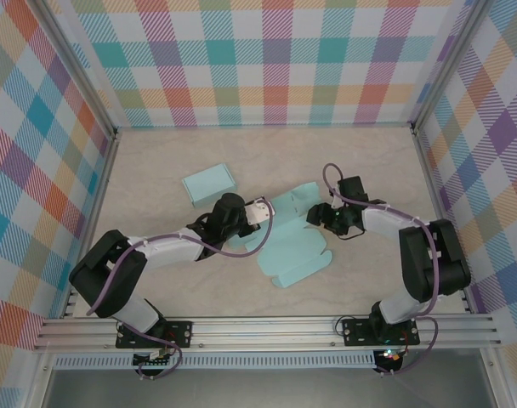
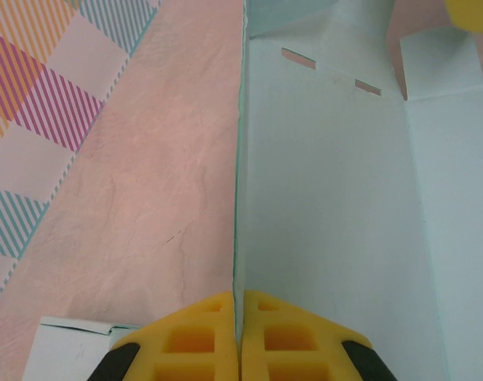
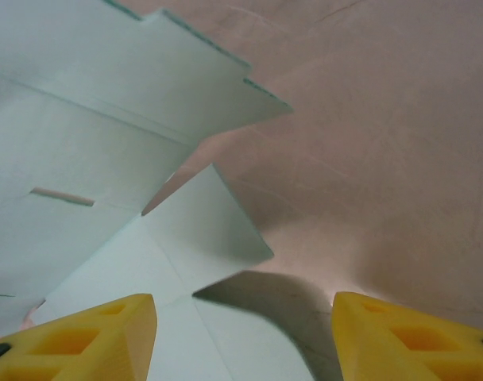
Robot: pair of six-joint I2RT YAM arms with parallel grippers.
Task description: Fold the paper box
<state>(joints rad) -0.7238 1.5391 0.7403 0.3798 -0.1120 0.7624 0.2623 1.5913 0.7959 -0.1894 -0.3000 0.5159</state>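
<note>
The paper box [image 1: 297,253] is a pale blue die-cut sheet lying partly unfolded at the table's middle. My left gripper [image 1: 264,212] is at its left side, shut on a panel that stands upright on edge. In the left wrist view the yellow fingertips [image 2: 202,333] pinch that thin edge, and the paper box [image 2: 345,206] spreads to the right with two slots. My right gripper [image 1: 317,214] hovers open at the sheet's upper right. From the right wrist, my right gripper [image 3: 241,337] straddles a corner flap of the paper box [image 3: 198,230] without touching it.
A second pale blue box [image 1: 209,183], folded shut, lies behind and left of the sheet. Checkered walls [image 1: 275,59] enclose the table on three sides. Bare table [image 3: 384,143] lies to the right of the sheet.
</note>
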